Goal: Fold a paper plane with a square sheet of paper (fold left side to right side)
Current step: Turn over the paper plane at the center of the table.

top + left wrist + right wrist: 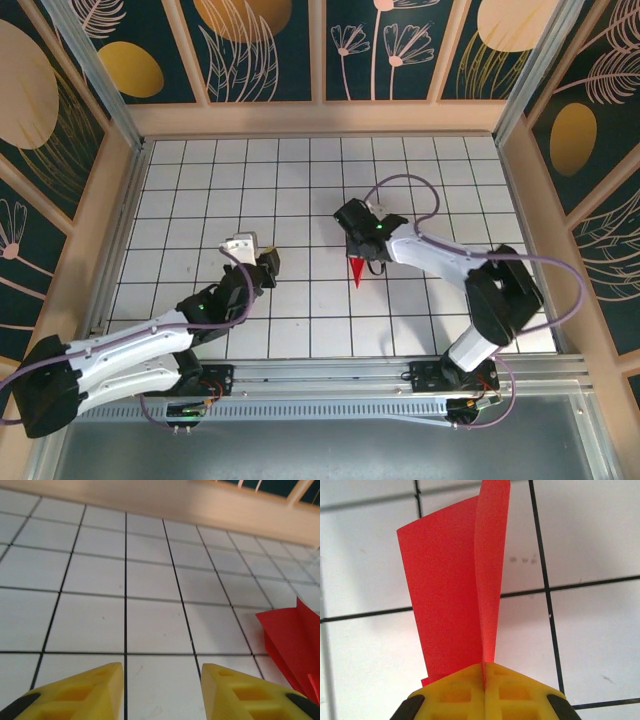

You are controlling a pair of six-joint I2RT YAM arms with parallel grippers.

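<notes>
top view / plane: paper plane [358, 272] is on the right-middle of the table [300, 180]; a red tip points toward the arm bases and the rest is under the arm.
top view / right gripper: right gripper [362, 260] is directly on the plane.
top view / left gripper: left gripper [270, 262] is well apart to the left, over bare tiles.
top view / unclear: can't tell the plane's full outline or whether it's off the table.
left wrist / gripper: the yellow fingers [90, 690] are spread with a clear gap and nothing between them.
left wrist / plane: a red folded edge sits at the right, cut off by the frame border.
right wrist / gripper: the jaws are closed flush and clamp the plane's centre crease.
right wrist / plane: two flaps fan out from the pinch, one flat and one edge-on.
right wrist / hidden: the clamped end is behind the fingers and the far tip runs out of frame.
handling: likely very light, thin and floppy. It probably dents or tears under a hard squeeze and slides on the smooth tiles.
hold point: best guess is the stacked layers at the crease, not a single flap.
</notes>
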